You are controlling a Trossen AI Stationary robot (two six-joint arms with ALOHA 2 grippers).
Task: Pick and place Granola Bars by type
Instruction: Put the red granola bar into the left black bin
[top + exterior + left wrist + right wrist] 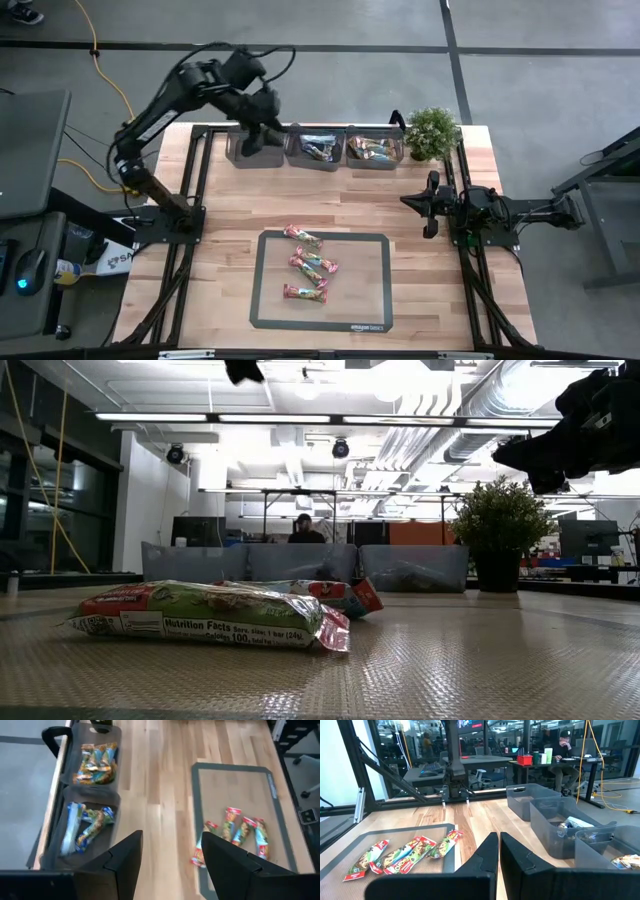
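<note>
Showing only overhead: left gripper (262, 138) above bin (240, 152).

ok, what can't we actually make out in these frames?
- Leftmost bin, high view: the left gripper hangs over it, hiding its contents.
- Same bin, left wrist view: cut off by the picture's edge behind the fingers.
- Bars on the mat, high view: too small to read the types.
- Low view: the nearest bar blocks the others behind it.
- Right gripper: parked at the table's right edge.

Camera setup: four views.
High looks straight down on the table (330, 215); low sits at mat (480, 660) level; both wrists share the mat.
</note>
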